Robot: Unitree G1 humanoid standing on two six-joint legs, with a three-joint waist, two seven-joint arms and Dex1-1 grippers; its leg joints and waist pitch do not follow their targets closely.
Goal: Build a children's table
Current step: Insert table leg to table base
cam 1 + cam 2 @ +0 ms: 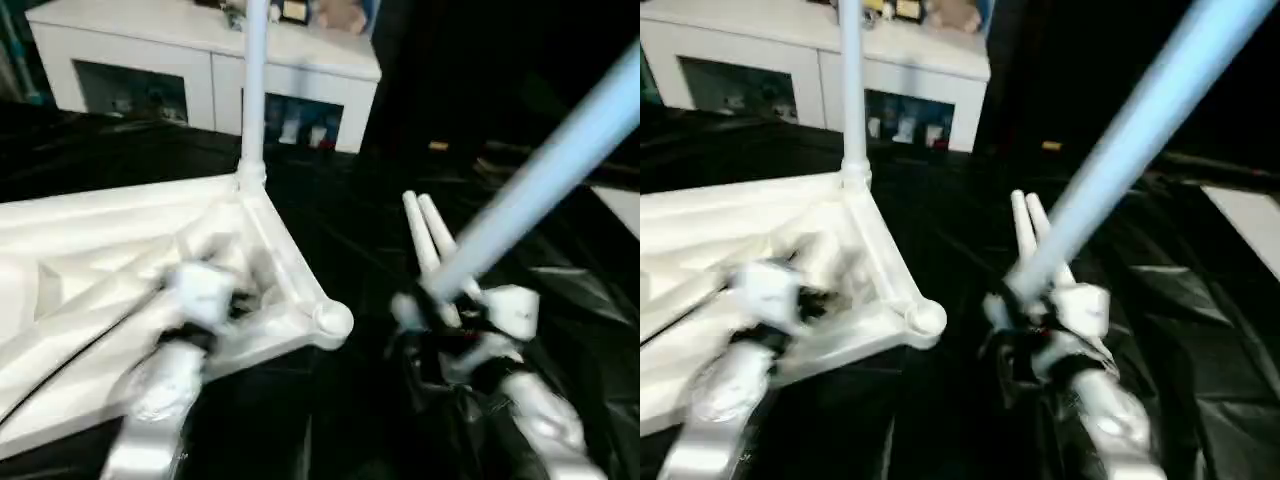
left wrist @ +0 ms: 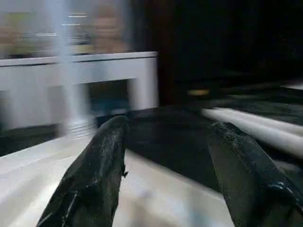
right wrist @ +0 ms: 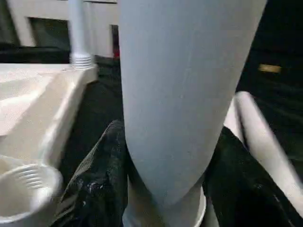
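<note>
The right pincer [image 3: 165,189] clamps a white leg [image 3: 184,94], beside the tabletop's empty corner socket [image 3: 26,191].

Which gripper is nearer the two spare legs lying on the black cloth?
Right. The right gripper, shut on a leg, is right beside the two spare legs. The left gripper is over the tabletop, farther off.

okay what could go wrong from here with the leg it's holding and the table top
The right gripper holds a long leg near its lower end, tilted up and away, so it could swing or slip before reaching the empty corner socket. Two spare legs lie on the black cloth right beside that gripper and might get knocked. The left gripper is open over the upturned table top, so the top may shift when pushed.
</note>
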